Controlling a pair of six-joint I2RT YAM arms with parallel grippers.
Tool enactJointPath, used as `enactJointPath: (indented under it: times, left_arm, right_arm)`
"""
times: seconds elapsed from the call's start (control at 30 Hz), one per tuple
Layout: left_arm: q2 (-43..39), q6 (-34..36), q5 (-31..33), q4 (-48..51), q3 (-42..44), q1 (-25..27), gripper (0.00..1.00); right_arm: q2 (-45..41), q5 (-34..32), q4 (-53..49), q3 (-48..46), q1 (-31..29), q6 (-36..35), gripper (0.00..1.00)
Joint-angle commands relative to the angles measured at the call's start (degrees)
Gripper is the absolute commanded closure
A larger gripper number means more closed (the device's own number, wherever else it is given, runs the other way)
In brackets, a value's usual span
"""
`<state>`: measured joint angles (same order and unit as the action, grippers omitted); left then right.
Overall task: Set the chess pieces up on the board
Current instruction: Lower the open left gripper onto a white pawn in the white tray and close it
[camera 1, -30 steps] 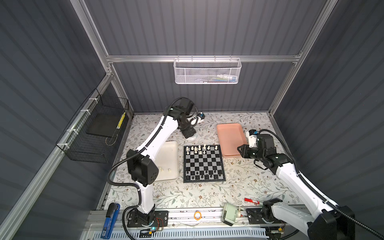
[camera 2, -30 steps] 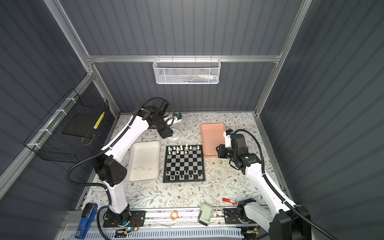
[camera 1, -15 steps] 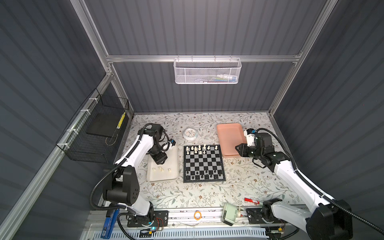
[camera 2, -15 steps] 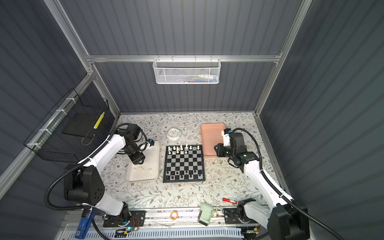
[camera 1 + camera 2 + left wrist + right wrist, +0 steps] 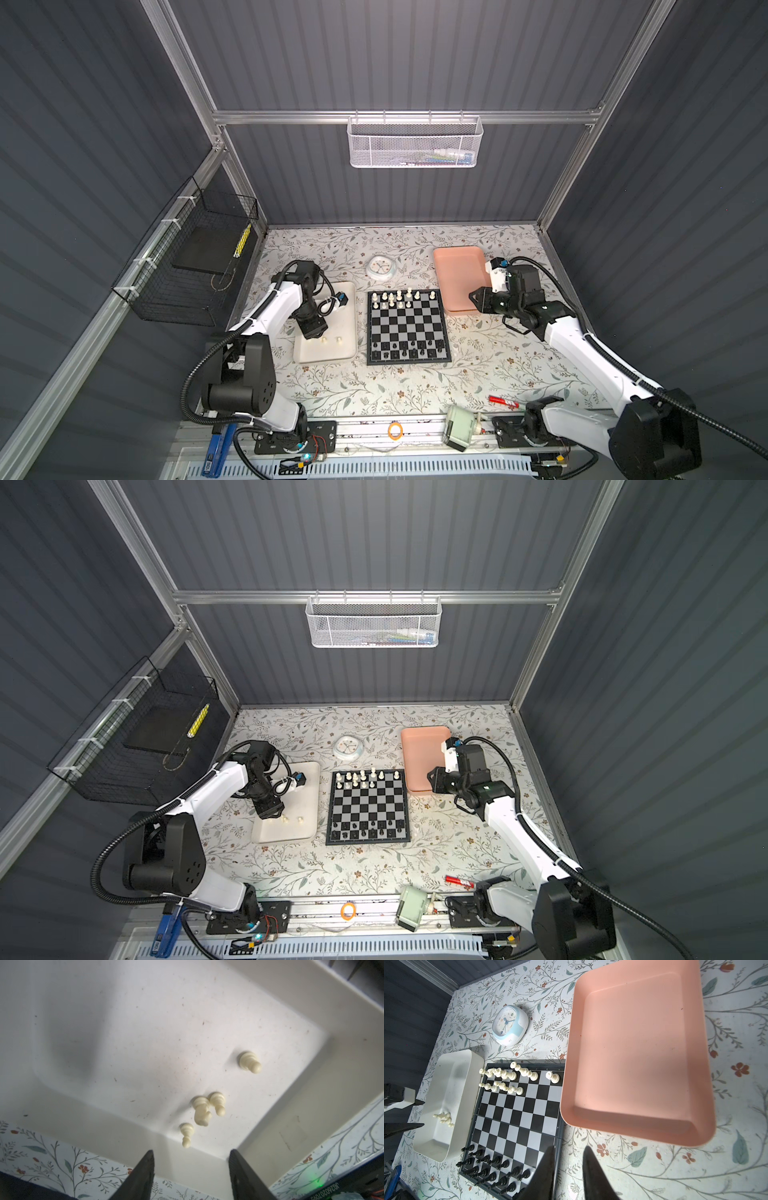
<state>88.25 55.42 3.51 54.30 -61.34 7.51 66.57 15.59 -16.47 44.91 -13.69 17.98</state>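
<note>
- Since a second ago, the left arm has swung from the far side of the table over to the white tray (image 5: 348,291), and the right arm has barely moved.
- Four cream chess pieces (image 5: 201,1110) lie loose in the white tray, toward its near end. In the left wrist view they sit just ahead of the left gripper (image 5: 191,1164).
- One small cream piece (image 5: 187,1134) is closest to the gap between the jaws. None of them is touched.
- The left gripper's jaws stand partly open, with nothing between them.
- The loose pieces are tiny and pale, with round bases and little knob tops. Two of them lean together.
- The board (image 5: 407,326) lies flat in the middle of the table, just right of the white tray. It has black and grey squares and a thin dark edge.
- Cream pieces (image 5: 399,298) stand along its far rows, with gaps, and black pieces (image 5: 409,348) fill its near rows.
- The right gripper (image 5: 568,1164) hovers over the table near the board's right edge. Its jaws are only a little apart and hold nothing.
- The pink tray (image 5: 457,253) sits just right of the board's far end, and it has nothing in it.
- A small round clock (image 5: 380,267) lies on the table beyond the board.
</note>
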Motion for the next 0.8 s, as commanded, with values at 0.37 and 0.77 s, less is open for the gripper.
enactJointPath:
  times: [0.37, 0.77]
  left_arm:
    - [3.05, 14.07, -2.8, -0.43, 1.17, -0.09, 0.46]
    - [3.33, 16.75, -2.89, -0.97, 2.28, -0.12, 0.49]
  right_arm:
    - [0.71, -1.18, -0.32, 0.62, -0.43, 0.96, 0.73]
    - [1.15, -1.51, -0.8, 1.06, -0.46, 1.27, 0.73]
